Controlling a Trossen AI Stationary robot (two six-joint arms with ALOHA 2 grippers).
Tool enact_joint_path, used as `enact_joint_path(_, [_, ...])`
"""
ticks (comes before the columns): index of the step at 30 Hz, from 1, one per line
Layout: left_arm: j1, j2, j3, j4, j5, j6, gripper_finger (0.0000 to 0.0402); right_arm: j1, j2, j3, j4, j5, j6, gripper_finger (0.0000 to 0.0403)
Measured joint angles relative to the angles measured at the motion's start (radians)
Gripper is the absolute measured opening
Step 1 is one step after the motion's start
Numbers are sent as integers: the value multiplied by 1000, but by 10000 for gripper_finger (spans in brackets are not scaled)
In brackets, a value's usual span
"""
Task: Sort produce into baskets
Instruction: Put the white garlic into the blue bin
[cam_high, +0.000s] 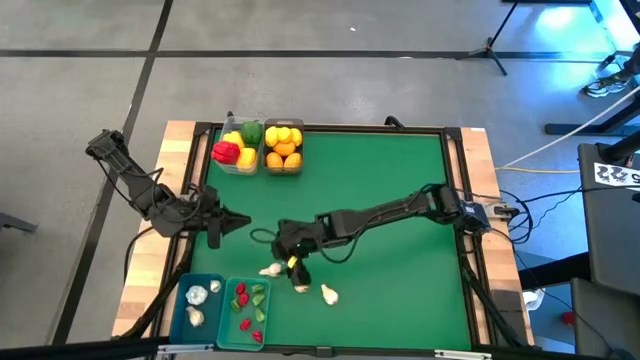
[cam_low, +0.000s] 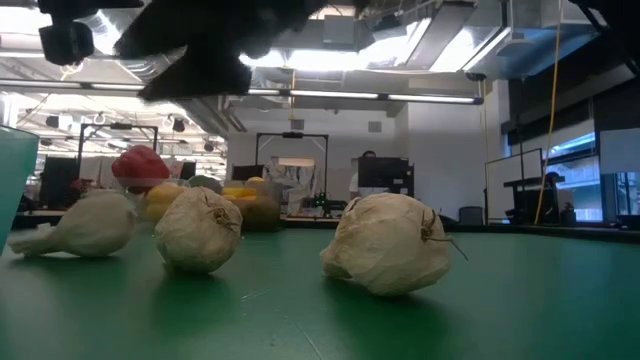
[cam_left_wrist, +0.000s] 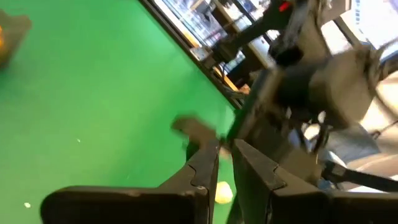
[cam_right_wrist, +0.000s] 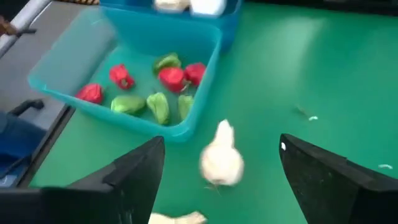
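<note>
Three white garlic bulbs lie loose on the green mat near the front edge: one (cam_high: 270, 270), one (cam_high: 300, 288) and one (cam_high: 329, 294). In the low view they rest on their sides (cam_low: 85, 225), (cam_low: 198, 230), (cam_low: 390, 245). My right gripper (cam_high: 290, 258) hovers open just above them. In its wrist view a bulb (cam_right_wrist: 221, 160) lies on the mat below the gap between the spread fingers (cam_right_wrist: 221, 142). My left gripper (cam_high: 238, 222) is shut and waits above the mat's left side, fingers together (cam_left_wrist: 224, 149).
Two teal baskets stand at the front left, one with garlic (cam_high: 197, 300), one with red and green chilies (cam_high: 250, 308) (cam_right_wrist: 130, 81). Two clear baskets stand at the far edge, with peppers (cam_high: 238, 147) and lemons and oranges (cam_high: 283, 147). Bare mat lies to the right.
</note>
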Motion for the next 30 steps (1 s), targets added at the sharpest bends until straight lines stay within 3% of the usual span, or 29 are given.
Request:
enact_joint_path(3, [3,0,0,-3,-37,18,45,18,35,0,54,10,9,308])
enact_joint_path(7, [3,1,0,-2,-65,30,45,29,66,1,54,105,21,308])
enact_joint_path(21, [3,5,0,-6,-100,28,45,35,157,1,118,114,32,337])
enact_joint_path(30, [3,14,0,-9,-101,18,45,33,208,1,118,147,49,324])
